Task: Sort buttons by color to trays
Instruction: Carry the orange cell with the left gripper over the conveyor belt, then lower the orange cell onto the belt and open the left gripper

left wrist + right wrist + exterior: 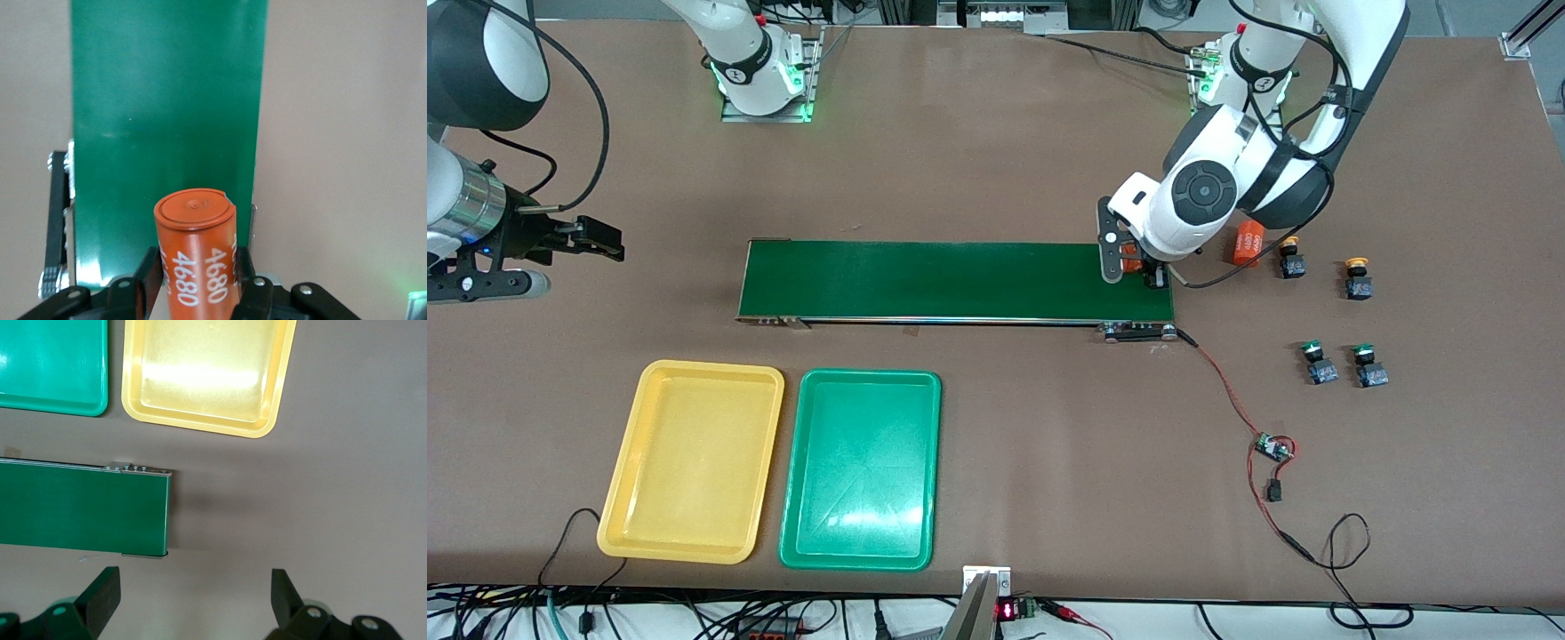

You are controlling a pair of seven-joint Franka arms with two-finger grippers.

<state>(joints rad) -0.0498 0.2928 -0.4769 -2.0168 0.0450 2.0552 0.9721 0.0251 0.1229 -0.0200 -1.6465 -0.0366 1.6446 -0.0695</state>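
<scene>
Buttons: in the front view, two yellow-capped buttons (1325, 266) and two green-capped buttons (1343, 364) stand on the tabletop (1005, 169) at the left arm's end, the green pair nearer the camera. The yellow tray (624, 498) and green tray (796, 516) lie empty toward the right arm's end, nearer the camera than the conveyor belt (925, 280). The left gripper (1136, 269) is over the belt's end. The right gripper (591, 238) waits over the tabletop.

Left wrist view: the fingers (250, 293) clamp an orange cylinder (198, 257) marked "4680", not a button.

Right wrist view: the fingers (100, 597) stand wide, holding nothing.

Handling judgement: each button appears light, rigid and top-heavy; grasp the blocky body, not the round cap.
</scene>
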